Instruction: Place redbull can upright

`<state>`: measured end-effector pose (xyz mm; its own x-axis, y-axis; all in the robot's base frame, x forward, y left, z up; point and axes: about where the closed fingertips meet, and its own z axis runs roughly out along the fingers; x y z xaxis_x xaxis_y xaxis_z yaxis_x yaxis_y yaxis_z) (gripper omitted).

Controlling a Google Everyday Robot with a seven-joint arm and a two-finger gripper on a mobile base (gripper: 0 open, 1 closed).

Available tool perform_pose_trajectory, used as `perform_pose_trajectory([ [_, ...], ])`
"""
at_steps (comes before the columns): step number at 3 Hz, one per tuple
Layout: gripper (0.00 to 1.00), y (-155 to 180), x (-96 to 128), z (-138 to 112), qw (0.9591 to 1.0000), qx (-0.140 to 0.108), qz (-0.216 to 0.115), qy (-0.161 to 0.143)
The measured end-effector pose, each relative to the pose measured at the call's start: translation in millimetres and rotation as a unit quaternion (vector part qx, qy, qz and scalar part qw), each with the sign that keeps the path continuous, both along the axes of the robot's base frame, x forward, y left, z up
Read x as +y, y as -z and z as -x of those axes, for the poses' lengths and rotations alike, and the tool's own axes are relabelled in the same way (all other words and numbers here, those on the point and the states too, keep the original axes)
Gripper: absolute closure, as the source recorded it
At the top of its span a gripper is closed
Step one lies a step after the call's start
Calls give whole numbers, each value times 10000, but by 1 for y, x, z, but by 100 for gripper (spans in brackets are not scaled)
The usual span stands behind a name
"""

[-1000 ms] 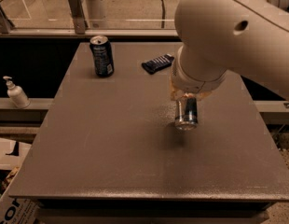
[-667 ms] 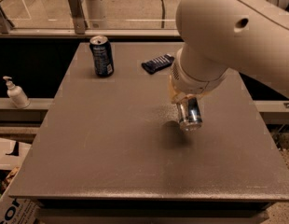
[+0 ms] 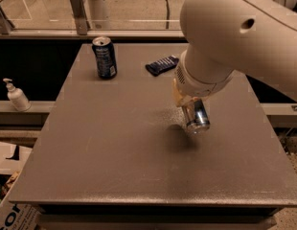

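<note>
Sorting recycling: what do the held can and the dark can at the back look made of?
The redbull can, held tilted above the table's middle by the end effector, looks like shiny metal: bright silver glints. The dark navy can looks like printed metal, probably aluminium: silver rim on top.

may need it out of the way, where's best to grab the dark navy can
Grip the dark navy can mid-body across its round sides, coming in level from the front: it stands upright near the table's back-left corner, front side unobstructed. The gripper, above the table right of centre, holds the redbull can tilted.
</note>
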<state>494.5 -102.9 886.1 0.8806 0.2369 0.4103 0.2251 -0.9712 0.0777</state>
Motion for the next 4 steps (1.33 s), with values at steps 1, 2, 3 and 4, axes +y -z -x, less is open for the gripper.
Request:
perform_pose_trajectory([
  [1, 100, -1, 5, 3, 9992, -150, -133, -355],
  [2, 100, 1, 14, 20, 9931, -547, -496, -907],
  [3, 100, 2, 5, 18, 9838, -995, -1066, -1042],
  [4, 100, -7, 18, 19, 9776, -1118, -1258, -1261],
])
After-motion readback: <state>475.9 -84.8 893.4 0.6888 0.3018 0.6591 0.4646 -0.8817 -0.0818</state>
